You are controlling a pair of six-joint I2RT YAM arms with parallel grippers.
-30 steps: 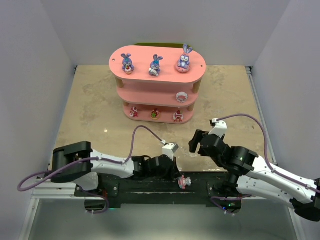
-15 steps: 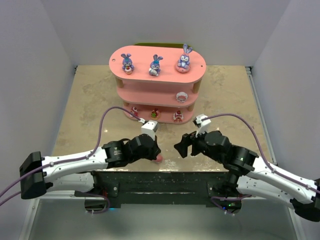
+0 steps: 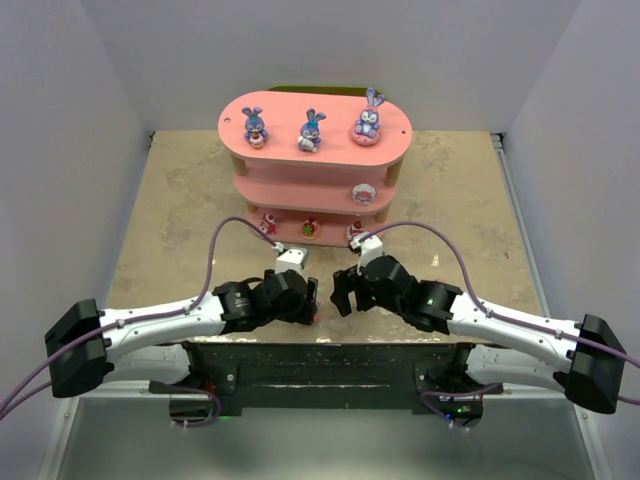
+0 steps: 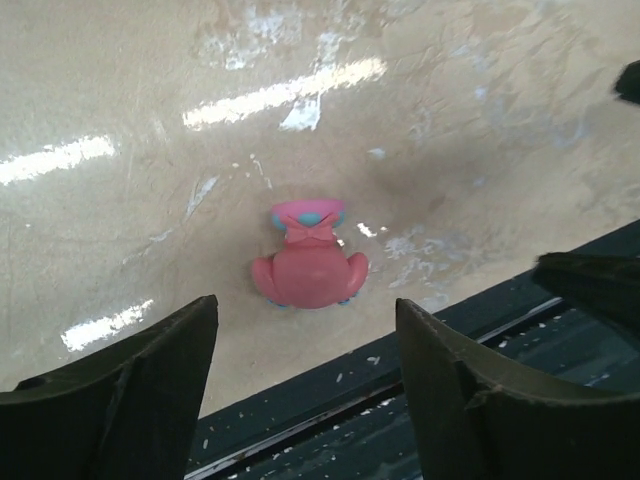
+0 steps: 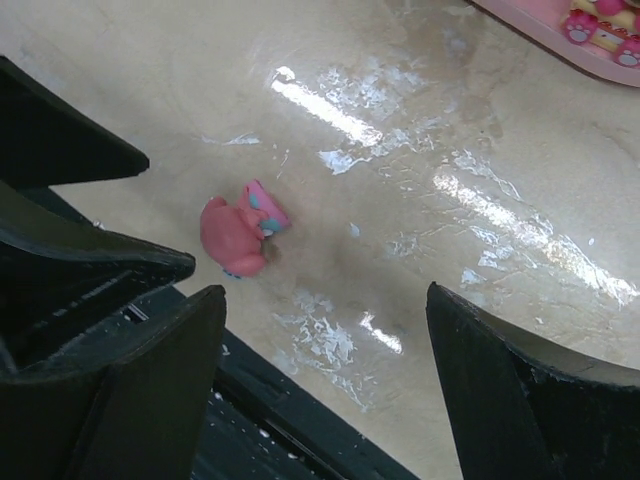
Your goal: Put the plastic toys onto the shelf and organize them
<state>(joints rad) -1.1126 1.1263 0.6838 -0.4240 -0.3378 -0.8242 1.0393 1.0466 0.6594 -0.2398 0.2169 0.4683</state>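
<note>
A small pink toy [image 4: 308, 270] with a blue-trimmed bow lies on the tan table close to its near edge, also in the right wrist view [image 5: 236, 236] and barely showing in the top view [image 3: 318, 316]. My left gripper [image 4: 305, 318] stands open just behind the toy, touching nothing. My right gripper [image 5: 325, 300] is open, empty, to the toy's right. The pink shelf [image 3: 290, 185] stands at the back. Three purple-blue bunnies [image 3: 310, 131] sit on its top board, one figure [image 3: 362, 193] on the middle and small figures [image 3: 310, 228] on the bottom.
The black base rail [image 4: 450, 380] runs right along the table's near edge, beside the toy. Both grippers [image 3: 322, 296] are close together, nearly tip to tip. White walls enclose the table on three sides. The shelf's bottom corner [image 5: 545, 35] shows at the right wrist view's top right.
My left arm carried the pink toy from the base rail onto the table and opened, leaving it lying there. My right arm swung left and now hangs beside it.
</note>
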